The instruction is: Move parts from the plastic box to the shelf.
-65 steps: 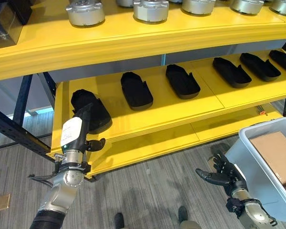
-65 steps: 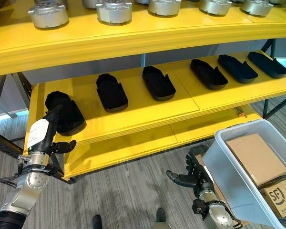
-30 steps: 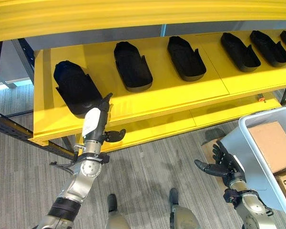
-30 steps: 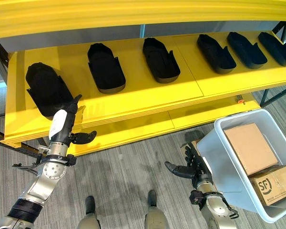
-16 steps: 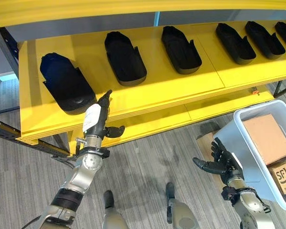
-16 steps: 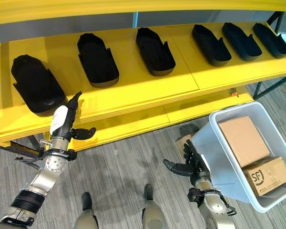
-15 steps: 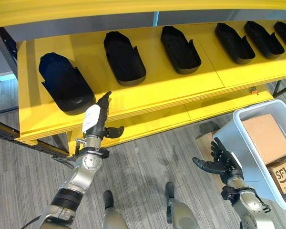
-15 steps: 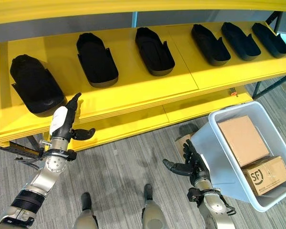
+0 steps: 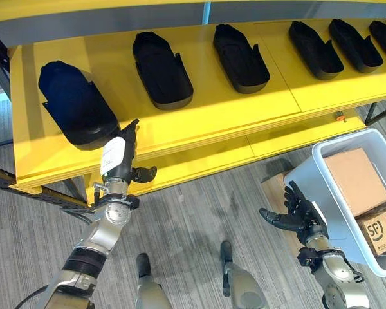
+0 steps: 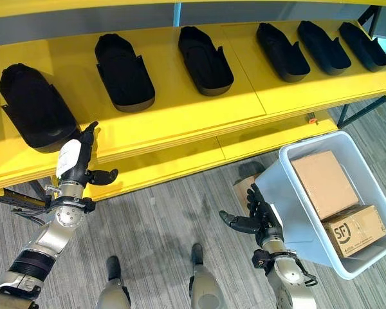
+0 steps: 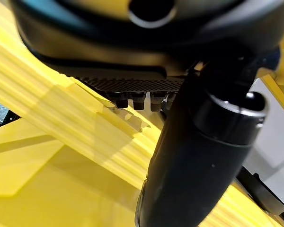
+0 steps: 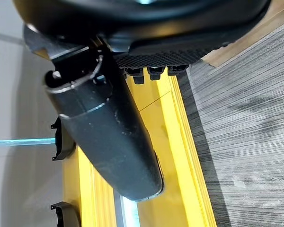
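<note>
While both hands (image 9: 119, 161) (image 9: 299, 215) hang open, empty, yellow shelf (image 9: 219, 116) stands on grey plank floor (image 9: 186, 225).

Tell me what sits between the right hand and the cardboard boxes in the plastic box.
In the right eye view, only the plastic box's near wall separates the open right hand from the cardboard boxes; no other object lies between them.

From the head we are looking steeply down through two eyes set slightly apart, both taking in the yellow shelf (image 9: 199, 122), the grey plastic box (image 10: 289, 212) and the floor (image 9: 193, 225). From each wrist we are peering along the hand from very close, the left facing the shelf's edge, the right facing shelf and floor.
</note>
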Motion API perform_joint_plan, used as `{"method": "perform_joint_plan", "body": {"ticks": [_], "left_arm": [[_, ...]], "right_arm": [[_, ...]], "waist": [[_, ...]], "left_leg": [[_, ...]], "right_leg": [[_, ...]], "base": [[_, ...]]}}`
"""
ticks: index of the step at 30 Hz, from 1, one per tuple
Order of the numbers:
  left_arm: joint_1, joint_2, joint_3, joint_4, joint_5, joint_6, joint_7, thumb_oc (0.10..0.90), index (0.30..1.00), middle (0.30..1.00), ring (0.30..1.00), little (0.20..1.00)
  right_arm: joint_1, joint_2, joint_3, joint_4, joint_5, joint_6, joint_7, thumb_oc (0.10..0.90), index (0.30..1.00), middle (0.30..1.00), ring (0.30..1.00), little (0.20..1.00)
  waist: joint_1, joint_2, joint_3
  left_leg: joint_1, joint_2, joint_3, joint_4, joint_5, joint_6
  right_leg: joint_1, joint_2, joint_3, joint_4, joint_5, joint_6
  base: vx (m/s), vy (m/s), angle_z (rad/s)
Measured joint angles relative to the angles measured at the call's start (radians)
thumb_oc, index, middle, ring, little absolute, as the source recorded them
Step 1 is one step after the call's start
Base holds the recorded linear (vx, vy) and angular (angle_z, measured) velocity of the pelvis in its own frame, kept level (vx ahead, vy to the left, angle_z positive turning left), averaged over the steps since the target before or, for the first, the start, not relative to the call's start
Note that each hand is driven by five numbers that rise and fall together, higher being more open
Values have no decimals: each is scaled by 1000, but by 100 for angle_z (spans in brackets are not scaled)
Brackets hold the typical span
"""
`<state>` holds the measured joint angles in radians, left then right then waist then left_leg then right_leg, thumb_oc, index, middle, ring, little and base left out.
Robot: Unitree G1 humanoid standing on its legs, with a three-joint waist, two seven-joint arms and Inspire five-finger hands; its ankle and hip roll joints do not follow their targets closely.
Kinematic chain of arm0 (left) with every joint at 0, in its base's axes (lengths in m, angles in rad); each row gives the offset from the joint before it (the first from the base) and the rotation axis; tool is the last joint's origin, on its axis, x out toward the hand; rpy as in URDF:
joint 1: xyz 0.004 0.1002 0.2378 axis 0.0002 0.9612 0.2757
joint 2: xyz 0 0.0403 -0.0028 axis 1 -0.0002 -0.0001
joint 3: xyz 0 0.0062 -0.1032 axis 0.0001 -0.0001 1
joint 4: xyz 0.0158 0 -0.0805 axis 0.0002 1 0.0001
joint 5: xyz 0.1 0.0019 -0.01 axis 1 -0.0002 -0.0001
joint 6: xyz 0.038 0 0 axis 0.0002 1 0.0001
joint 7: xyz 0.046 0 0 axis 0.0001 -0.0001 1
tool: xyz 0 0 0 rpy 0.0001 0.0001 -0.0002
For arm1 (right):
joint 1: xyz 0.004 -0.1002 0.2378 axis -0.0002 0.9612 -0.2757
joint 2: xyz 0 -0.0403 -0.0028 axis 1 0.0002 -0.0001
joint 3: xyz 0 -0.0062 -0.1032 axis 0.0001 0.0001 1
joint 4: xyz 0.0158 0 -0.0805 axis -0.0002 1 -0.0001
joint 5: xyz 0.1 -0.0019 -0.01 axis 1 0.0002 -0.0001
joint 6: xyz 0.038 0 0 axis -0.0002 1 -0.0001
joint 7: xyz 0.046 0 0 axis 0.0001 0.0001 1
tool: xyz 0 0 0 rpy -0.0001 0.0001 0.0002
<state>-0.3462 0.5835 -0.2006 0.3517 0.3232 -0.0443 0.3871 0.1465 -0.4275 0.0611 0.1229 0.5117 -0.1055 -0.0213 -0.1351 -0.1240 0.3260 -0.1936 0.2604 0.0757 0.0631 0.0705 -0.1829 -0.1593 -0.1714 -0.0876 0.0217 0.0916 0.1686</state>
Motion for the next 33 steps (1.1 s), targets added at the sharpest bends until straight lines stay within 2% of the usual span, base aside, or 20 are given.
{"method": "perform_joint_plan", "body": {"ticks": [12,33], "left_arm": [[-24,74,1,11,18,3,0,900,1000,1000,1000,1000],[-27,137,10,42,84,0,-6,900,1000,1000,1000,1000]], "right_arm": [[-29,-2,2,0,1,-1,0,900,1000,1000,1000,1000],[-41,-7,2,0,0,-3,3,900,1000,1000,1000,1000]], "waist": [[2,1,15],[11,15,45]], "left_leg": [[-23,0,-10,20,-6,-1],[-50,-1,-27,54,-17,-1]], "right_leg": [[-8,0,-3,0,3,-3],[-13,0,-6,6,3,-3]], "base": [[0,2,0],[0,2,1]]}}
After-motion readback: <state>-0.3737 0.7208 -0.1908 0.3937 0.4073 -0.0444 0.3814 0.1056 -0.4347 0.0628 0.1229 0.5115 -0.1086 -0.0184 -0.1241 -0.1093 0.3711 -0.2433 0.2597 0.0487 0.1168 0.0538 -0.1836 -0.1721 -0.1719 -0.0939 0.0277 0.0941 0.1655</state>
